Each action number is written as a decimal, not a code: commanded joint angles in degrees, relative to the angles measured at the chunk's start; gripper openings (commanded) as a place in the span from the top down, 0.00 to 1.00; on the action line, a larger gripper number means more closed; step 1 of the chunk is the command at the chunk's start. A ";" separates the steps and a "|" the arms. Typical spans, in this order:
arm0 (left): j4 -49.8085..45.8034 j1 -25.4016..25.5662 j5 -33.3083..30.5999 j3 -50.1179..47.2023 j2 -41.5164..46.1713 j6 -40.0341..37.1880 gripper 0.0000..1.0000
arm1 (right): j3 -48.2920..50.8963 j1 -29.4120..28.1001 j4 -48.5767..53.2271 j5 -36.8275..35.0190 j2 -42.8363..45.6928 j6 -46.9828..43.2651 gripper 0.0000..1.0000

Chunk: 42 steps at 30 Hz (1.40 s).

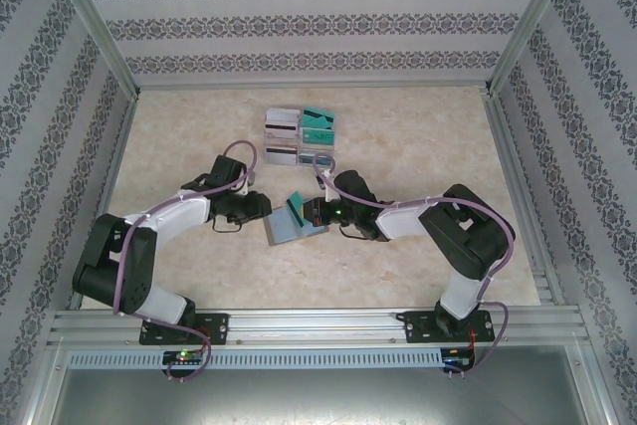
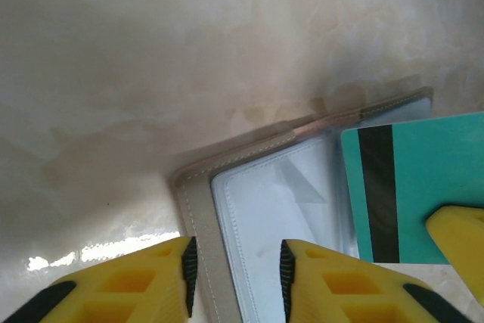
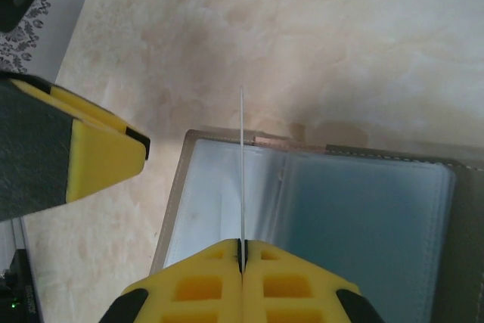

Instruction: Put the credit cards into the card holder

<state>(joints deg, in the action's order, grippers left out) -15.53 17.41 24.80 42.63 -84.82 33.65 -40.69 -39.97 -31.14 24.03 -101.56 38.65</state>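
**Figure.** Teal card (image 2: 439, 164) held on edge over the open card holder (image 3: 363, 217) near the middle of the worktop (image 1: 179, 136).

**Detail.** The right end effector (image 3: 243, 246) was clamped fully closed on the thin, rigid plastic card. The card bore a dark magnetic stripe and, seen from the right wrist, showed as a fine white line standing over one pocket leaf. The holder lay open and flat, with a stitched beige-grey border around glossy, bluish transparent pockets. The left end effector (image 2: 234, 262) stood partly open, its yellow fingers astride the stitched edge and apparently gripping nothing, though contact could not be judged. Any print on the card was too blurred to read. Farther back, a clear compartmented tray (image 1: 300, 142) held more cards (image 1: 318, 128), teal and white-grey. The worktop was smooth, marbled beige, enclosed by patterned walls (image 1: 299, 27).
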 commanded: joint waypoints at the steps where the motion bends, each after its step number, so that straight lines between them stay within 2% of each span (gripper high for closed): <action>1: 4.07 1.36 -1.32 -1.76 -0.30 3.10 0.68 | 1.01 0.24 -2.56 0.49 -1.54 4.06 1.00; 7: 6.30 4.47 -0.76 -2.18 -3.46 4.67 0.69 | 2.47 0.23 -1.33 -0.43 0.08 6.73 1.00; 14: 7.89 6.31 -0.91 -5.21 -4.11 6.62 0.78 | 2.62 0.02 -2.15 1.75 -0.72 8.62 1.00; 20: 8.15 6.45 -1.15 -6.69 -4.36 6.36 0.80 | 3.13 0.58 -2.88 3.53 -0.78 9.73 1.00; 24: 7.53 6.45 -1.78 -7.27 -3.50 5.82 0.82 | 2.98 1.21 -1.94 7.16 -1.68 10.68 1.00; 30: 8.19 6.41 -1.43 -8.15 -3.38 6.13 0.85 | 5.19 3.25 -2.76 7.77 -2.62 13.37 1.00; 42: 8.81 6.41 -0.26 -10.01 -2.29 5.93 0.89 | 3.63 1.85 -4.82 8.14 -5.81 16.01 1.00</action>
<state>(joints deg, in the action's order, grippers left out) -3.01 22.46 23.51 34.94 -86.48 39.75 -36.49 -37.26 -36.45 31.22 -105.03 53.56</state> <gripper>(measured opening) 0.111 0.058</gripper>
